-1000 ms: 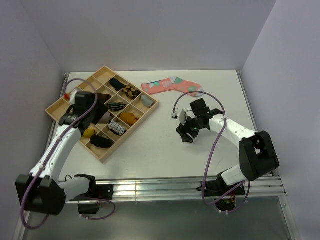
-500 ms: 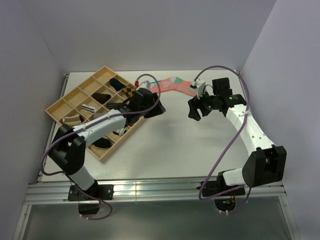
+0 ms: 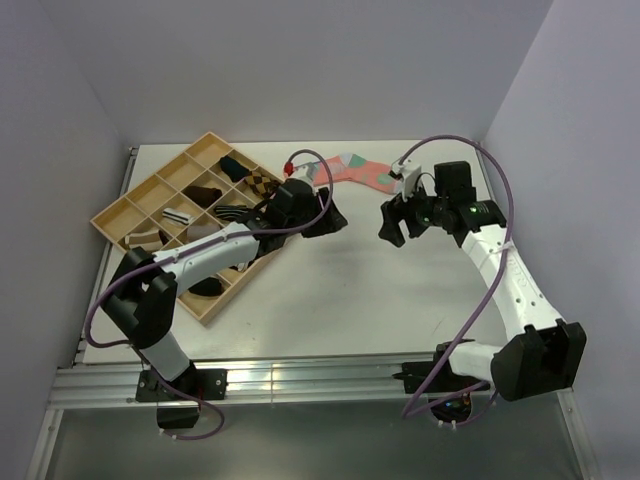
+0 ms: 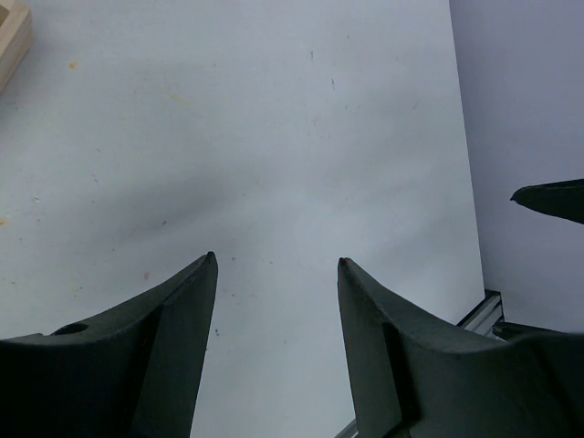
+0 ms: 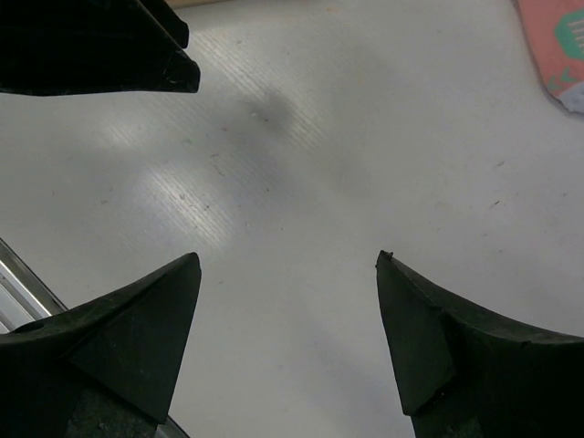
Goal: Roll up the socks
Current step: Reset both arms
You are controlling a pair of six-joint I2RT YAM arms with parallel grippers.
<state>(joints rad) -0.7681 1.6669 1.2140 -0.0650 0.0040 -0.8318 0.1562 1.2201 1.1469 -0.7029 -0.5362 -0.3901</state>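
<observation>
From above I see the white table [image 3: 330, 290] with a wooden tray [image 3: 168, 170] on its far left part, and small sock bundles sit in the compartments. A black sock [image 3: 205, 286] lies in a near compartment, partly under the left arm. The pink sock [image 3: 355, 168] lies flat on the table at the far side, just right of the tray, and one end of it is hidden behind the left arm. The left gripper [image 3: 335, 222] reaches over the right corner of the tray and hangs close to the near edge of this sock. The right gripper [image 3: 390, 225] hangs just right of it, also near the sock, and the two grippers face each other with a gap between. In the left wrist view the two dark fingers [image 4: 173, 347] stand apart over bare table, with nothing between them. A corner of the tray shows at the top left, and a dark tip shows at the right edge. In the right wrist view the fingers [image 5: 128, 338] are spread wide, also over bare table and holding nothing. The pink sock shows at the top right corner, well apart from the fingertips, and the left gripper fills the top left corner.
</observation>
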